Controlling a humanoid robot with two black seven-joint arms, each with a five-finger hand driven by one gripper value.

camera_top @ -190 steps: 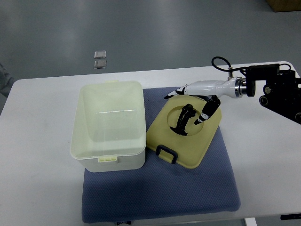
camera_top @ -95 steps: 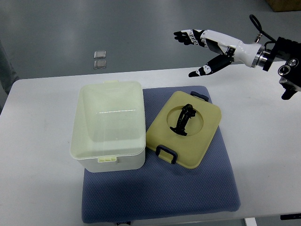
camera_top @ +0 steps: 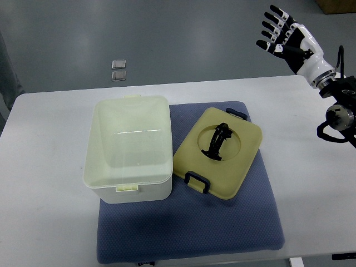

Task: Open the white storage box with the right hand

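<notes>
On the blue-grey mat (camera_top: 222, 228) that covers the middle of the white table (camera_top: 50, 222) stands the white storage box (camera_top: 128, 150), its cavity exposed and apparently empty, with a small latch tab visible on the near rim and another on the far rim. Just beside it on the right, lying flat on the same mat with its near-left corner close to the box wall, is the pale yellow lid (camera_top: 236, 161); its black handle (camera_top: 218, 140) sits in a round recess facing upward, and black clasps show at the middle of its near and far edges. Because the lid rests wholly off the box, the opening called for by the task appears complete; setting the lid handle-up on the mat beside the box would keep it easy to pick up again for closing. At upper right the right hand (camera_top: 289, 36) is raised well above and beyond the far right corner of the table, well apart from both lid and box, fingers (camera_top: 272, 28) spread and holding nothing, which reads as a released, clear-of-work posture. The left arm does not appear in this view. On the grey floor beyond the table's far edge lie two small square plates (camera_top: 118, 70), one behind the other, unrelated to the task so far as can be judged.
</notes>
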